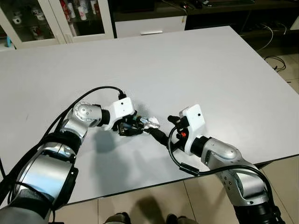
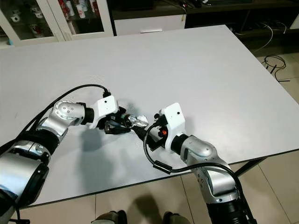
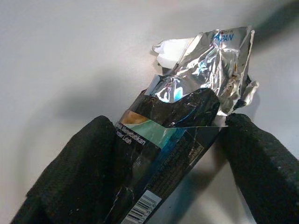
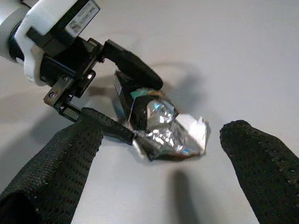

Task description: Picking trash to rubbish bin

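A crumpled foil snack wrapper, black outside and silver inside, lies low over the white table near its front edge. My left gripper reaches in from the left and is shut on the wrapper's dark end. In the left wrist view the black fingers press both edges of the wrapper. My right gripper comes from the right and stands open. In the right wrist view its fingers straddle the silver end of the wrapper without touching it.
Wide bare tabletop stretches behind and to both sides. The table's front edge runs just below the arms, with tiled floor beneath. A glass-door cabinet stands at the back left. Cables lie on the floor at right.
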